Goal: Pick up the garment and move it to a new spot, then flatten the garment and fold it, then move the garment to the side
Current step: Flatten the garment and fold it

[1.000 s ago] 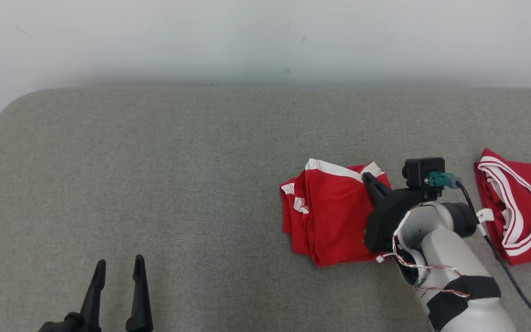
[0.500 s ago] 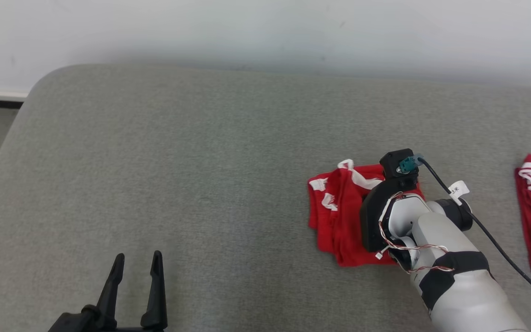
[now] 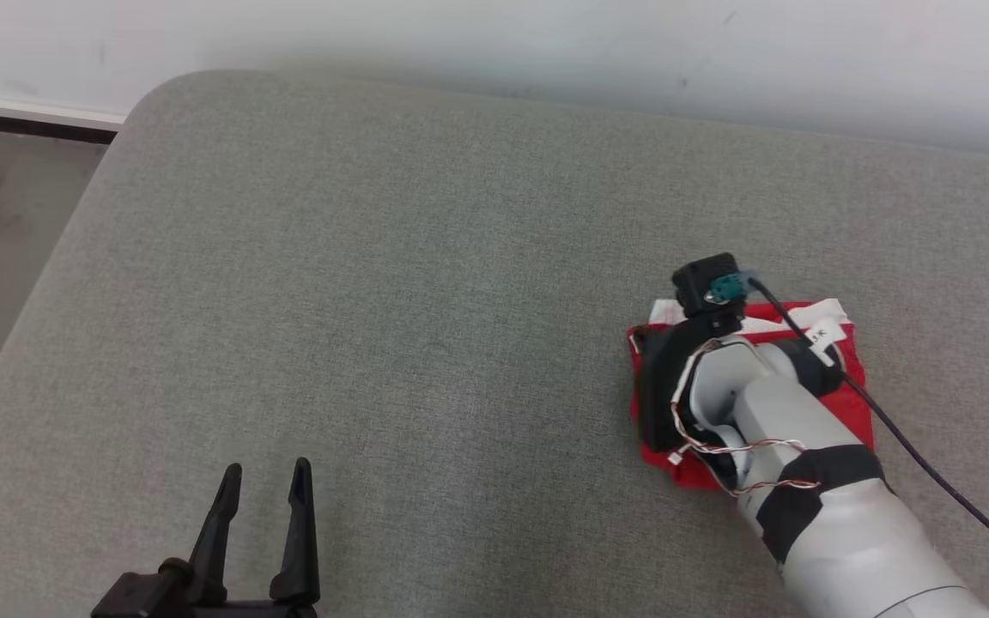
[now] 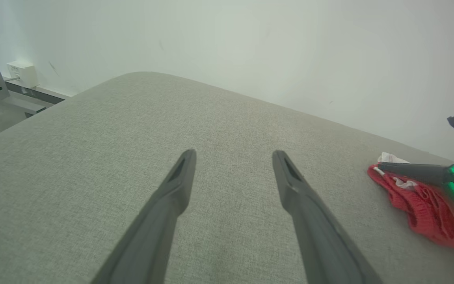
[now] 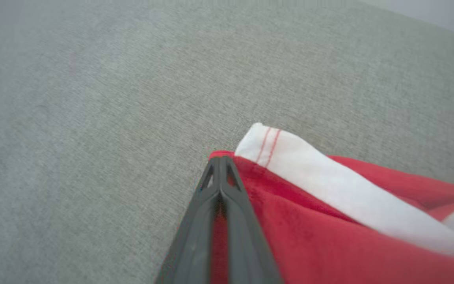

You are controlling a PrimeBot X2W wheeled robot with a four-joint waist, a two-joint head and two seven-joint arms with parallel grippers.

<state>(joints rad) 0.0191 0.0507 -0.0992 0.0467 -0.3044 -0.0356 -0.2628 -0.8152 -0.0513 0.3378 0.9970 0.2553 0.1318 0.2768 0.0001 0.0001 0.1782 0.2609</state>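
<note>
Right gripper [image 5: 220, 159] pressed shut on top of red garment [image 5: 309, 236], nothing between fingers, smoothing at folded edge. Garment sits bunched on right side of grey cushion [image 3: 374, 300]. Left gripper [image 3: 264, 470] spread wide, holding nothing, well apart. You want slow, low drag so folds don't spill, imo. Make sure any later pinch has all layers.

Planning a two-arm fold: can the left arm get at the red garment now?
Probably, with a long reach: bare grey cushion lies between the open left tool and the red garment. The right tool, shut and pressing on its corner, covers part of it.
</note>
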